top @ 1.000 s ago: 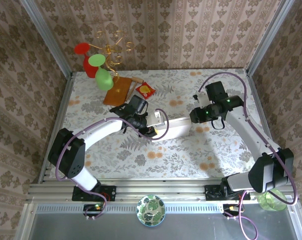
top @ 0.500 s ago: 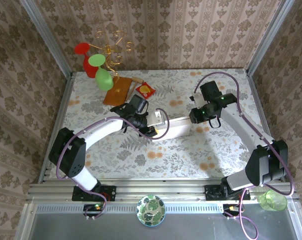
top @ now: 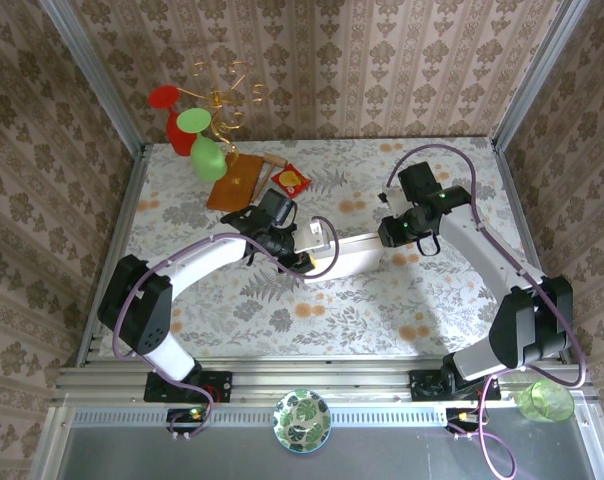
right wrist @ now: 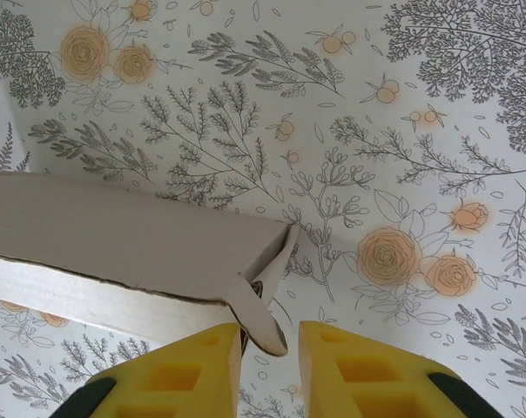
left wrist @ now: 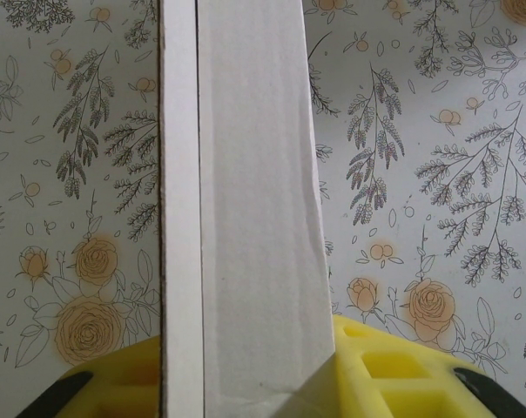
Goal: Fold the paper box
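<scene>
My tally, by kind.
I see one paper box (top: 350,254), one wooden board (top: 234,182), one red packet (top: 291,180), one wire ornament (top: 193,121), one bowl (top: 301,421), one green cup (top: 542,400).

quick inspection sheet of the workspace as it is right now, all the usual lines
surface: table under a floral cloth, flat.
job's things: paper box, off-white, partly folded, mid-table between the arms.
clutter: wooden board and red packet far left; wire stand with red and green pieces in the corner; bowl and green cup off the near edge.
grippers: left gripper shut on a box panel; right gripper narrowly open, a flap corner between its fingers.
cables: purple cables loop along both arms.
surroundings: wallpapered walls, metal frame.
</scene>
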Available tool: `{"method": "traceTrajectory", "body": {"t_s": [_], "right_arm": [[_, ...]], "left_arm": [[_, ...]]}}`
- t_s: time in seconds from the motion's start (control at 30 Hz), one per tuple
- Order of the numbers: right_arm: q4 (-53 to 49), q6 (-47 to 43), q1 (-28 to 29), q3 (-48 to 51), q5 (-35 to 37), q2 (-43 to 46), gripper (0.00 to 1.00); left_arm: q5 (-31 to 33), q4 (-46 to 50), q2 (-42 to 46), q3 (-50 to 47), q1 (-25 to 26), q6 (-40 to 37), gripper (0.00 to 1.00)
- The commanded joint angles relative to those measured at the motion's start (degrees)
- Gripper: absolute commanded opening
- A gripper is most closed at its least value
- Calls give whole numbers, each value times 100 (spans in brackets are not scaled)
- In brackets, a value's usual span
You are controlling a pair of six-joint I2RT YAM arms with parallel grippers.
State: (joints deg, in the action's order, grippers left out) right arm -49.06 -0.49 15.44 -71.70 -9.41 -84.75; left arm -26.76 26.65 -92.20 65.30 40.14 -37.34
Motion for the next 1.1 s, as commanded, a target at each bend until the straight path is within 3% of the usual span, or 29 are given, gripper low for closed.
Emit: {"method": "traceTrajectory", "body": {"t_s": [0.0,0.37,0.57,1.07], "right_arm": [[14,-65,51,-225,-114,-113,24],[41,-21,73,-274,-98,-123,16],[45,-17,90,-327,-4,-70,22],[39,5,89,-255,62,-113,18]], "left_arm": [[22,220,-127,81,-3,-107,33],[-30,235,-140,115,-41,-73,33],[-57,261,-163,136,-59,-71,33],[-59,295,-169,167,-66,-73,33]]}}
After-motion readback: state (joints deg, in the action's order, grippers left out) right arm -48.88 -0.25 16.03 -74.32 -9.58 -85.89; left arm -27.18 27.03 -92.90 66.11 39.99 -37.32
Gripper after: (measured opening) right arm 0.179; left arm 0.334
